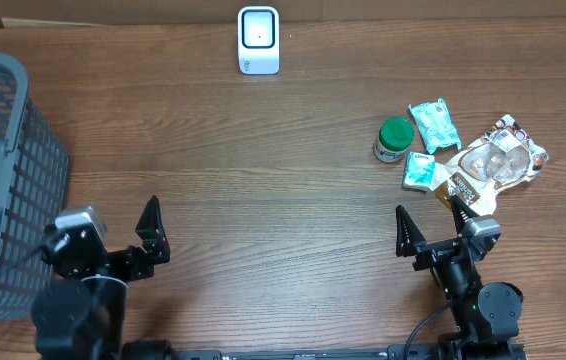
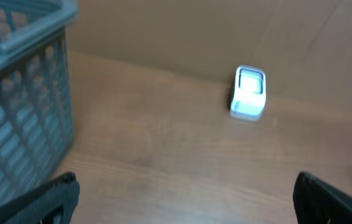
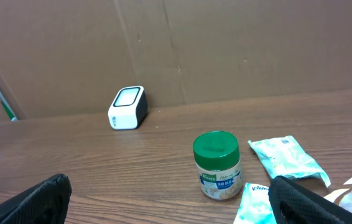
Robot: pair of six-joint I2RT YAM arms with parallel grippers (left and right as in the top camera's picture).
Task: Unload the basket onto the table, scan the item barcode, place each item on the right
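Overhead view: the green-lidded jar (image 1: 395, 139) stands upright at two o'clock on the table (image 1: 263, 180), beside soft packets (image 1: 433, 125). Rigid, light, probably slick; best pinched across its body. Left gripper (image 2: 191, 202) and right gripper (image 1: 433, 220) both gape, empty.

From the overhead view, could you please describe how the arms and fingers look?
The left arm and right arm are black with rounded joints, a grey camera block at each wrist, and pointed black fingers. A cable loops by the right one.
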